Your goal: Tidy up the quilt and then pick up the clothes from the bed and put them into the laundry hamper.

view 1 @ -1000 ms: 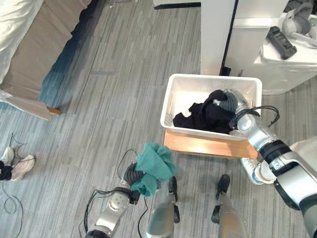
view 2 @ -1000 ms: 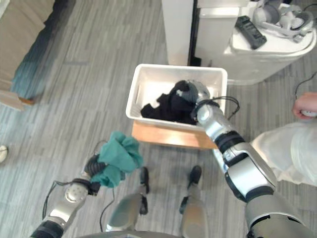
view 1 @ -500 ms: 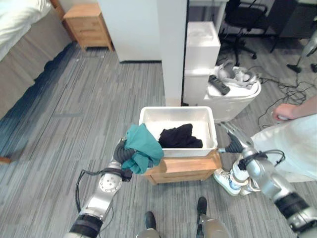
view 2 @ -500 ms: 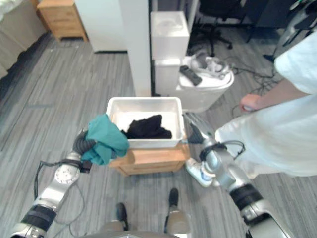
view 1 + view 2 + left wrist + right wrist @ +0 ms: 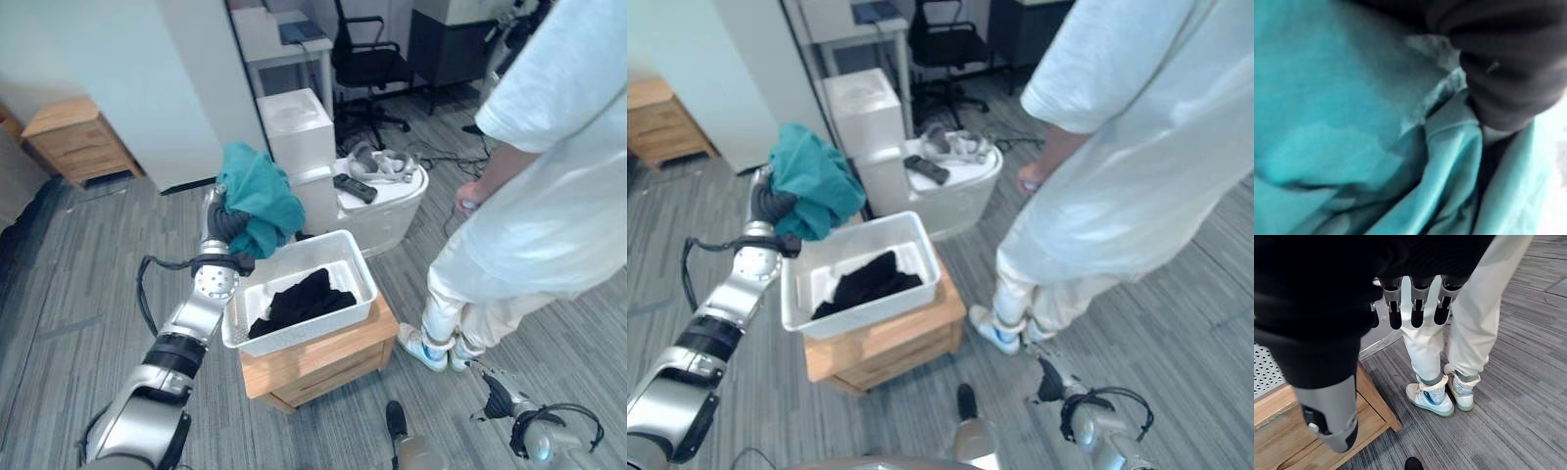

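Four views: two head eyes looking down, two wrist cameras set close in.

The left and right eye views look steeply down from the head and forward across the grey plank floor (image 5: 88, 323); both share the white hamper (image 5: 358, 269) on its wooden stand (image 5: 323, 364) near frame centre, the teal garment (image 5: 257, 201) at upper left and a person (image 5: 1117, 166) at right, the right eye view showing each further left. The left wrist view sits pressed against the teal garment, with the dark cover of the left hand (image 5: 1498, 58) at its upper right. The right wrist view looks along the right hand (image 5: 1411, 301), past its fingers toward the person's legs, the floor and the stand's corner at lower left.
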{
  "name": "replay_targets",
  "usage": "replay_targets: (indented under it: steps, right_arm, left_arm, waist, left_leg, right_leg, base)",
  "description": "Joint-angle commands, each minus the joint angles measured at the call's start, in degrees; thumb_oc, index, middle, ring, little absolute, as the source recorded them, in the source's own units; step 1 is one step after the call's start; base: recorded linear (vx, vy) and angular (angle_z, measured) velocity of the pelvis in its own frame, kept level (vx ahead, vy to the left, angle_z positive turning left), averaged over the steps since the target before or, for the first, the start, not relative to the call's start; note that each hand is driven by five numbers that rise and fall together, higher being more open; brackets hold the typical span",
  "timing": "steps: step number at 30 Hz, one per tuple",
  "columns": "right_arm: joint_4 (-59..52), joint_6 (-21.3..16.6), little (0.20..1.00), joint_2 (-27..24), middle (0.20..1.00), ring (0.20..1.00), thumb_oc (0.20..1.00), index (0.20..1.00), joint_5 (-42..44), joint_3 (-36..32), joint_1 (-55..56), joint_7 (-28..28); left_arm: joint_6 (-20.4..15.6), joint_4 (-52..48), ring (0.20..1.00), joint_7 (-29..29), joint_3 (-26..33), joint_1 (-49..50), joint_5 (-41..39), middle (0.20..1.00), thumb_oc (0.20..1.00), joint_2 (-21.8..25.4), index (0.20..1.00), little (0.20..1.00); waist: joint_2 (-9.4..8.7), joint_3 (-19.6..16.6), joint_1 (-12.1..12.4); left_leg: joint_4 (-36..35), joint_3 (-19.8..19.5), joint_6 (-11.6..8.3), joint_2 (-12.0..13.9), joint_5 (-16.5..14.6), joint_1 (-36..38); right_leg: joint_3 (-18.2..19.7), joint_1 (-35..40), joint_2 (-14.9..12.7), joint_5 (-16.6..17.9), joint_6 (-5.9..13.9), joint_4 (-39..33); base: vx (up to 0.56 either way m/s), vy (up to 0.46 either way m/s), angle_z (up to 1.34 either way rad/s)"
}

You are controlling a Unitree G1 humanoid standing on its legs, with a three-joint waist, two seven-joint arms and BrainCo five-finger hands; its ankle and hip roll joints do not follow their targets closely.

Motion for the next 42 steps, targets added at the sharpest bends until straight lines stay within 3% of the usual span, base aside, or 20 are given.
replay_targets:
  steps: [1,7,11,12,19,23,29,33,34,36,37,42]
  right_arm:
    - [-1.8,-0.8,1.0,-0.6,1.0,1.0,1.0,1.0,0.3,0.5,-5.3,-2.8]
    - [0.6,0.5,1.0,0.9,1.0,1.0,1.0,1.0,0.9,3.1,-10.5,-5.3]
    - [3.8,0.9,1.0,2.3,1.0,1.0,1.0,1.0,1.6,4.7,-13.3,-6.5]
    - [5.1,0.9,1.0,3.2,1.0,1.0,1.0,1.0,2.0,5.6,-13.8,-7.2]
    - [6.7,0.2,1.0,4.6,1.0,1.0,1.0,1.0,3.1,6.3,-10.1,-6.7]
    - [4.5,-0.4,1.0,4.3,1.0,1.0,1.0,1.0,3.9,4.8,-6.1,-4.6]
    - [5.7,-0.1,1.0,5.6,1.0,1.0,1.0,1.0,5.0,4.4,-5.9,-3.4]
    - [5.6,0.7,1.0,6.1,1.0,1.0,1.0,1.0,5.6,3.4,-6.0,-3.3]
    - [6.0,1.3,1.0,6.6,1.0,1.0,1.0,1.0,6.3,2.3,-6.1,-3.4]
    - [6.5,1.7,1.0,6.8,1.0,1.0,1.0,1.0,6.5,1.8,-6.1,-3.3]
    - [8.1,2.1,1.0,7.4,1.0,1.0,1.0,1.0,7.6,0.5,-6.3,-2.4]
    - [13.1,3.0,1.0,9.9,1.0,1.0,1.0,1.0,11.9,-2.8,-6.7,-1.9]
  left_arm:
    - [-1.5,3.0,0.2,1.5,0.9,-7.3,2.5,0.2,0.2,-0.2,0.2,0.2]
    - [-0.1,12.0,0.2,1.3,-1.8,-6.6,4.6,0.2,0.2,-4.5,0.2,0.2]
    - [1.1,18.1,0.2,2.6,-2.5,-8.4,7.2,0.2,0.2,-4.7,0.2,0.2]
    - [1.9,21.9,1.0,4.3,-1.8,-9.4,7.4,1.0,1.0,-4.8,1.0,1.0]
    - [1.8,22.5,1.0,5.4,3.1,-7.7,3.2,1.0,1.0,-3.2,1.0,1.0]
    - [0.4,17.4,1.0,4.8,7.1,-3.6,0.4,1.0,1.0,1.8,1.0,1.0]
    - [0.0,14.9,1.0,4.7,10.7,0.0,-3.3,1.0,1.0,3.5,1.0,1.0]
    - [-0.9,11.4,1.0,5.8,13.8,3.8,-8.3,1.0,1.0,1.8,1.0,1.0]
    - [-3.1,8.2,1.0,4.9,16.3,8.6,-14.1,1.0,1.0,-1.0,1.0,1.0]
    - [-3.8,5.7,1.0,4.0,17.7,11.7,-17.0,1.0,1.0,-2.2,1.0,1.0]
    - [-3.5,9.1,1.0,-0.3,20.3,17.2,-20.6,1.0,1.0,-3.0,1.0,1.0]
    - [-0.4,21.7,1.0,-5.2,23.6,26.7,-21.9,1.0,1.0,-6.2,1.0,1.0]
  waist:
    - [-0.73,6.2,0.1]
    - [0.98,10.6,-1.1]
    - [1.12,11.8,-1.1]
    - [0.88,12.2,-1.2]
    - [-0.21,11.0,-0.3]
    - [-0.98,8.3,1.1]
    - [-1.83,4.7,3.2]
    - [-2.38,3.3,4.2]
    - [-2.75,2.5,5.0]
    - [-2.87,2.0,5.3]
    - [-3.17,1.2,6.0]
    - [-3.45,-0.4,6.9]
  left_leg:
    - [0.1,0.7,-1.56,-0.1,-1.9,2.1]
    - [0.1,2.5,-1.15,-1.4,-0.7,-2.5]
    - [0.1,3.0,-1.16,-1.5,-0.2,-3.8]
    - [0.1,3.0,-1.31,-1.3,0.0,-4.1]
    - [0.1,2.7,-1.59,-0.7,-0.4,-3.0]
    - [0.1,2.3,-1.81,-0.1,-0.9,-0.8]
    - [0.1,1.3,-1.98,0.6,-1.7,2.4]
    - [0.1,0.3,-1.92,0.8,-2.1,3.8]
    - [0.1,-0.4,-1.77,0.8,-2.4,4.6]
    - [0.1,-0.7,-1.7,0.8,-2.6,5.0]
    - [0.1,-1.1,-1.66,0.9,-2.6,5.6]
    - [0.1,-1.5,-1.38,1.0,-3.1,7.1]
  right_leg:
    - [0.6,4.5,-2.4,-6.9,5.84,0.3]
    - [3.3,-1.6,-2.9,-4.7,6.52,0.2]
    - [3.6,-3.0,-2.9,-4.2,6.63,0.2]
    - [3.4,-3.3,-3.0,-4.1,6.58,0.2]
    - [2.1,-2.0,-2.9,-4.7,6.09,0.5]
    - [0.9,0.5,-2.6,-5.5,5.7,0.5]
    - [-0.3,4.6,-2.0,-6.8,5.37,0.3]
    - [-1.0,6.7,-1.8,-7.5,5.19,0.3]
    - [-1.3,7.8,-1.6,-7.8,5.05,0.3]
    - [-1.5,8.5,-1.6,-8.0,4.98,0.3]
    - [-1.7,9.4,-1.5,-8.2,4.86,0.3]
    - [-2.0,11.1,-1.5,-8.5,4.71,0.4]
  base:
    - [-0.11,0.023,-0.29]
    - [-0.08,0.028,-0.2]
    - [-0.04,0.003,-0.22]
    - [-0.01,-0.027,-0.11]
    - [0.01,-0.023,0.05]
    - [0.05,-0.027,0.1]
    - [0.06,-0.013,0.12]
    - [0.04,-0.003,0.07]
    - [0.03,0.006,0.19]
    - [0.03,0.013,0.13]
    - [0.02,0.017,0.09]
    - [0.03,0.045,0.02]
